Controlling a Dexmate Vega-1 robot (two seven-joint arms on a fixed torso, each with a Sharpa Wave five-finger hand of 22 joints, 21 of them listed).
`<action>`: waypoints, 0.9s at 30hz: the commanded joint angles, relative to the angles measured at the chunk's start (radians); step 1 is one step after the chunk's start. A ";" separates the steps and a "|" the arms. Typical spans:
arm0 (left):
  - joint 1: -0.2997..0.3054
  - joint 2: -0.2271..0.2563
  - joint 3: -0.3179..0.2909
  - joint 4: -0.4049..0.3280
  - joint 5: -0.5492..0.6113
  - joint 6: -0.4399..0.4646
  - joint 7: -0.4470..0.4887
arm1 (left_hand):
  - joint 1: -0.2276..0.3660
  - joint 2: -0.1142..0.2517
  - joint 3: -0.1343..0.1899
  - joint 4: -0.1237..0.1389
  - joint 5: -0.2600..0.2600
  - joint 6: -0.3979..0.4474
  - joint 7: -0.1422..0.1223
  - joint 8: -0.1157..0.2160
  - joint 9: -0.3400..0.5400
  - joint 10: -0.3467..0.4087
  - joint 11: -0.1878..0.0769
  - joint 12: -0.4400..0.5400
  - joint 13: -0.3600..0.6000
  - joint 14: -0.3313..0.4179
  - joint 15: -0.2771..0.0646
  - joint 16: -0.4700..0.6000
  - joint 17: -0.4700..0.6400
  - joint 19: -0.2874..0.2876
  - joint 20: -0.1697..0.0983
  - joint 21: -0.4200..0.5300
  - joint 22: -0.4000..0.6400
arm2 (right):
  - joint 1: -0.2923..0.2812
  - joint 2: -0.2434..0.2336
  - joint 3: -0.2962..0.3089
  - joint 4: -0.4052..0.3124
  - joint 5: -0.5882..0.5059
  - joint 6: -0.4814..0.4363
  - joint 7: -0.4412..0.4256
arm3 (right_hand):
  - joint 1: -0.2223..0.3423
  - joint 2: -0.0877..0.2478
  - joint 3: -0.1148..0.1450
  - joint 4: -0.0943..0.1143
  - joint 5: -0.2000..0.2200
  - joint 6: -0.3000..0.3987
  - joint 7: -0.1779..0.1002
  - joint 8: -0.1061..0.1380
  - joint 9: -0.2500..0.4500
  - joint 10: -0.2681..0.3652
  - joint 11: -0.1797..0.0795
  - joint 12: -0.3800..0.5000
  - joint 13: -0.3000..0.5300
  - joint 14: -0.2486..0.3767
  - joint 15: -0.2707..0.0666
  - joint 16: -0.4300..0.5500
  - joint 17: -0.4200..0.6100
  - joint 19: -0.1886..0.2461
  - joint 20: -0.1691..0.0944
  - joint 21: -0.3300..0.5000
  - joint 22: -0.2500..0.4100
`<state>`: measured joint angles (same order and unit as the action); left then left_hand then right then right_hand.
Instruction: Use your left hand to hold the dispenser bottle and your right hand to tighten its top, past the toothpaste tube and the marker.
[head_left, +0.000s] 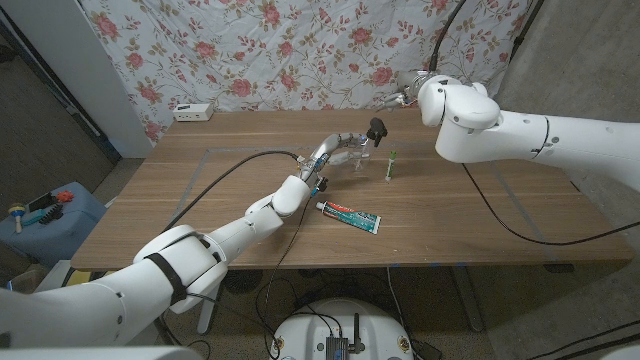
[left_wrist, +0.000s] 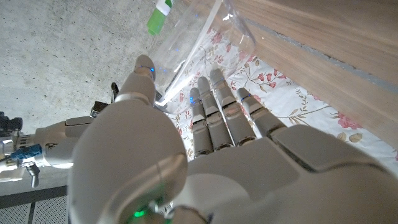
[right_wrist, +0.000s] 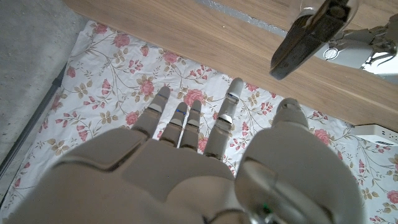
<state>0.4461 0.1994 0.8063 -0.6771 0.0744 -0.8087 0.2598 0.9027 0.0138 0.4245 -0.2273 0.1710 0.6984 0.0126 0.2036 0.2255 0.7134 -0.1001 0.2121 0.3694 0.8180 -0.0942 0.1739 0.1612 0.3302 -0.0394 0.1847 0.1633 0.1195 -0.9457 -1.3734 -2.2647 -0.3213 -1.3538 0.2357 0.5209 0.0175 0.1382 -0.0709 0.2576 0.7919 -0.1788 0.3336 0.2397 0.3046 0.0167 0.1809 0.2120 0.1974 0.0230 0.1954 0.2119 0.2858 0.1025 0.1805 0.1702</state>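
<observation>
The left hand (head_left: 335, 150) is reaching out over the middle of the tabletop (head_left: 480, 215), toward the far edge, and its fingers (left_wrist: 211, 106) are wrapping around the clear dispenser bottle (head_left: 362, 152), which is standing upright a little beyond the tabletop's centre. In the left wrist view the bottle's transparent body (left_wrist: 199, 43) is showing just past the fingertips, with the thumb lying on one side of it and the other fingers on the other side, so the hand is holding it. The black pump top (head_left: 377, 128) is sitting on the bottle's neck; in the right wrist view it (right_wrist: 311, 37) is hanging dark against the wood, apart from the right hand's fingertips. The right hand (head_left: 412, 92) is hovering above the far edge of the tabletop, to the right of the bottle and not touching it; the right wrist view is showing its fingers (right_wrist: 186, 124) extended and slightly spread, holding nothing. The marker (head_left: 391, 166), white with a green cap, is standing just beside the bottle on its right, and its green end (left_wrist: 160, 15) is also showing in the left wrist view. The toothpaste tube (head_left: 350, 215) is lying flat nearer the front edge, close to the left forearm. A white power strip (head_left: 193, 112) is resting at the far left corner, against the floral cloth (head_left: 300, 50).
</observation>
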 joint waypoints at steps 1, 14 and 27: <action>0.006 0.006 -0.009 -0.018 -0.005 -0.003 0.006 | -0.034 0.043 0.078 0.072 0.009 0.054 -0.043 0.006 0.002 0.007 -0.010 0.007 0.004 0.008 -0.075 0.006 0.003 -0.004 -0.054 0.001 0.003 | -0.079 -0.067 0.126 -0.019 -0.024 0.239 0.171 | 0.030 0.010 0.011 -0.018 0.010 -0.030 -0.013 -0.005 0.009 -0.021 -0.001 0.001 0.004 -0.025 0.000 -0.006 0.005 -0.018 -0.002 0.001 0.002; 0.018 0.032 -0.018 -0.081 0.004 0.021 -0.011 | -0.045 0.040 0.074 0.077 0.008 0.055 -0.042 0.006 0.002 0.007 -0.010 0.007 0.003 0.007 -0.073 0.005 0.003 -0.004 -0.054 0.001 0.003 | -0.261 -0.109 0.344 -0.036 -0.108 0.405 0.252 | 0.109 0.016 0.037 -0.069 0.023 -0.123 -0.040 -0.025 0.019 -0.098 -0.015 0.000 0.006 -0.079 0.003 -0.005 0.004 -0.028 -0.002 0.007 0.001; 0.053 0.058 -0.031 -0.164 0.010 0.068 -0.018 | -0.050 0.040 0.074 0.078 0.008 0.056 -0.043 0.007 0.002 0.010 -0.009 0.008 0.002 0.007 -0.076 0.005 0.003 -0.004 -0.053 0.001 0.003 | -0.418 -0.108 0.529 -0.016 -0.163 0.543 0.282 | 0.246 0.023 0.080 -0.112 0.044 -0.165 -0.044 -0.030 0.025 -0.132 -0.031 0.010 0.008 -0.100 -0.005 0.001 -0.005 -0.023 -0.010 0.010 0.000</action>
<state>0.4738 0.2361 0.7860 -0.7766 0.0785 -0.7805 0.2497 0.8997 0.0108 0.4245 -0.2272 0.1738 0.6984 0.0126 0.2033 0.2253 0.7136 -0.0999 0.2149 0.3686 0.8179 -0.0942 0.1734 0.1609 0.3302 -0.0394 0.1847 0.1633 -0.1573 -1.0448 -1.0122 -2.2953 -0.4479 -0.9298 0.4928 0.7337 0.0403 0.2086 -0.1743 0.2893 0.6335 -0.2196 0.3069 0.2616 0.1800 -0.0125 0.1823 0.2166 0.1030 0.0179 0.1954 0.2090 0.2597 0.0964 0.1858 0.1674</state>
